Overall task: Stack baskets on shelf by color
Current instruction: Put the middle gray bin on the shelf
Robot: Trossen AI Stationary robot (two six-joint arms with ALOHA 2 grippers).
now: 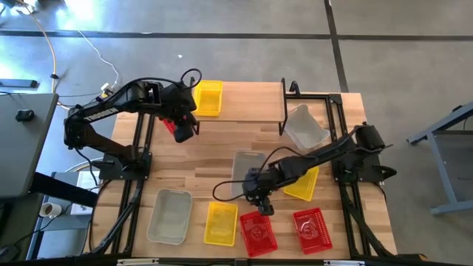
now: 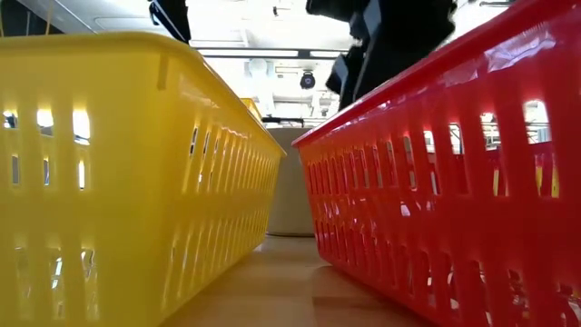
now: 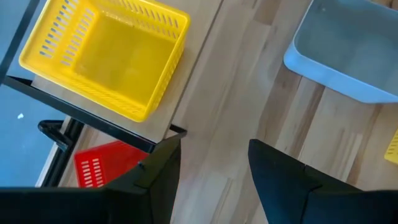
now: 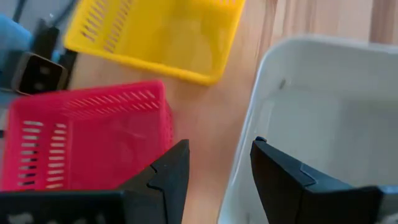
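On the shelf stands one yellow basket, which the left wrist view shows as yellow basket. My left gripper hovers open beside the shelf's left end, above a red basket that lies lower, by the shelf's leg. My right gripper is open over the near end of a grey basket on the table. In the right wrist view that basket's rim runs between my right gripper's fingers, one finger inside and one outside. My right gripper comes from above at the near end wall of the grey basket, one finger inside the basket and one outside. Whether either finger touches the wall, I cannot tell. The basket rests flat on the table.
Near the table's front edge lie a grey basket, a yellow one and two red ones. Another yellow basket lies under my right arm. A grey basket sits tilted by the shelf's right end.
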